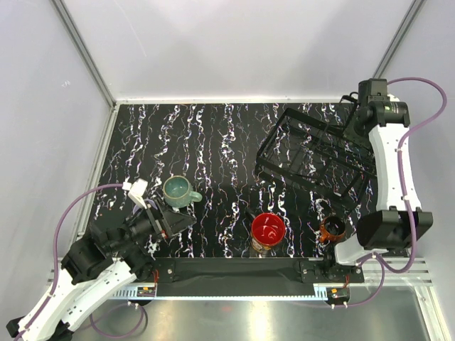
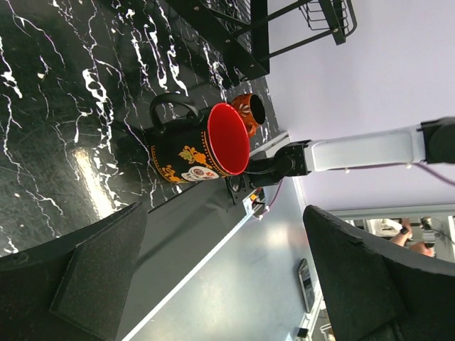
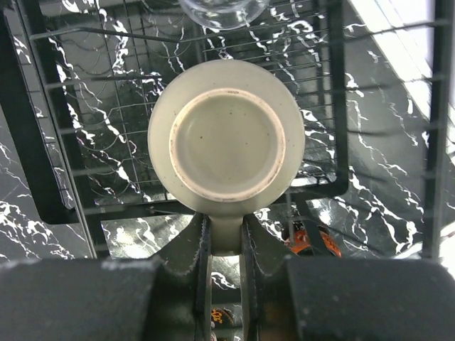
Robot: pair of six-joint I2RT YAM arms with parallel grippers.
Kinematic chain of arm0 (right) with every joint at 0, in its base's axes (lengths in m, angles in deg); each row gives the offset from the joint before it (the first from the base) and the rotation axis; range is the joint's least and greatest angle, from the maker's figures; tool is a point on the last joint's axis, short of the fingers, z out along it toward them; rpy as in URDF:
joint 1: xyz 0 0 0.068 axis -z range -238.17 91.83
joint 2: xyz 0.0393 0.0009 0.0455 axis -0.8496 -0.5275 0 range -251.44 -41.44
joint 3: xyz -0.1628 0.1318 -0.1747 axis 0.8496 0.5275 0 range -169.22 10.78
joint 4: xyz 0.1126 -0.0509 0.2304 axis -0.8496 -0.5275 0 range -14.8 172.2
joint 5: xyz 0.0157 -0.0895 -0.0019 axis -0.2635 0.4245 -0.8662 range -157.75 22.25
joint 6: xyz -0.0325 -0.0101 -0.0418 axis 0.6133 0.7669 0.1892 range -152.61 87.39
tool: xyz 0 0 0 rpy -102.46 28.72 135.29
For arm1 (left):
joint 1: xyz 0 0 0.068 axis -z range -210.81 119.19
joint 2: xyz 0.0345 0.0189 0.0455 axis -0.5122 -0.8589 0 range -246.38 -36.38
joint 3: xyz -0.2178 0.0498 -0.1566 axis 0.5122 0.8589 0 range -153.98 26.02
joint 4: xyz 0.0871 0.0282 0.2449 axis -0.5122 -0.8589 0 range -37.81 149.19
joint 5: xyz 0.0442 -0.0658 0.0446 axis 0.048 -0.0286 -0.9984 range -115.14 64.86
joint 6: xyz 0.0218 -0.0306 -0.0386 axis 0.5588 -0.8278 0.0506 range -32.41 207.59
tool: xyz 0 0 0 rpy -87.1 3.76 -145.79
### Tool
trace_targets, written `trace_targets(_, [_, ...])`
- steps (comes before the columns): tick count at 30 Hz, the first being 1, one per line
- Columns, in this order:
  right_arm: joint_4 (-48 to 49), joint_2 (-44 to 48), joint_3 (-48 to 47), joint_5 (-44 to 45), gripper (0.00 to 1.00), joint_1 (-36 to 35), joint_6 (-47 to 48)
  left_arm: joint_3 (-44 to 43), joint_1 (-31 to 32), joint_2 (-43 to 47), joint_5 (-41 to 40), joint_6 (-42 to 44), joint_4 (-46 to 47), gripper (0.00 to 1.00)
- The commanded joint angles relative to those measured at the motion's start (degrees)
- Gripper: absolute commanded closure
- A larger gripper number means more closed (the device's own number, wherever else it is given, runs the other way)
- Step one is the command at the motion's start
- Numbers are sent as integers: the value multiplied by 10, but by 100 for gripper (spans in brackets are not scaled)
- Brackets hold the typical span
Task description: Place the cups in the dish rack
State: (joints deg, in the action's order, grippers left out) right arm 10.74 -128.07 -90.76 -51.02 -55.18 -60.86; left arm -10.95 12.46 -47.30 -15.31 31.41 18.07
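Observation:
My right gripper [image 3: 226, 234] is shut on the handle of the beige mug [image 3: 226, 135]. It holds the mug bottom-up over the black wire dish rack [image 3: 43, 142], which stands at the far right [image 1: 298, 153]. A clear glass [image 3: 224, 11] sits in the rack beyond the mug. My left gripper [image 2: 226, 220] is open and empty, just near-right of the teal-green mug [image 1: 176, 189]. The red-inside dark mug [image 1: 268, 230] stands at front centre and also shows in the left wrist view [image 2: 202, 145]. The small orange mug [image 1: 332, 228] stands at front right. The lavender tumbler is partly hidden behind the left gripper.
A black mat strip [image 1: 234, 270] runs along the table's near edge between the arm bases. The right arm [image 1: 389, 163] stretches along the table's right side to the rack. Grey walls enclose the left and back.

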Motion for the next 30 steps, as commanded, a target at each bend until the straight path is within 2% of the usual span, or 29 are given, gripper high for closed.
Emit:
trace_targets(1, [39,-18,-5,-14,100,1,17,-7,-1,0,16,33,5,1])
trace_targets(13, [53,-59,20,18,100,8,13,-17,-1,-18,12,76,-22,1])
trace_targets(17, [61,-64,28,16,94,11,19,-18,-1,-34,23,86,-17,1])
trace_targets(21, [64,-67,34,15,81,14,24,-17,-1,-47,36,90,-12,1])
trace_targets(22, [64,-66,34,15,73,14,25,-16,-1,-50,38,91,-12,1])
trace_targets(28, [69,-48,45,-2,42,14,34,-11,-1,-65,44,92,-10,1])
trace_targets(30, [66,-43,49,-2,37,14,38,-9,-1,-74,57,92,-5,1])
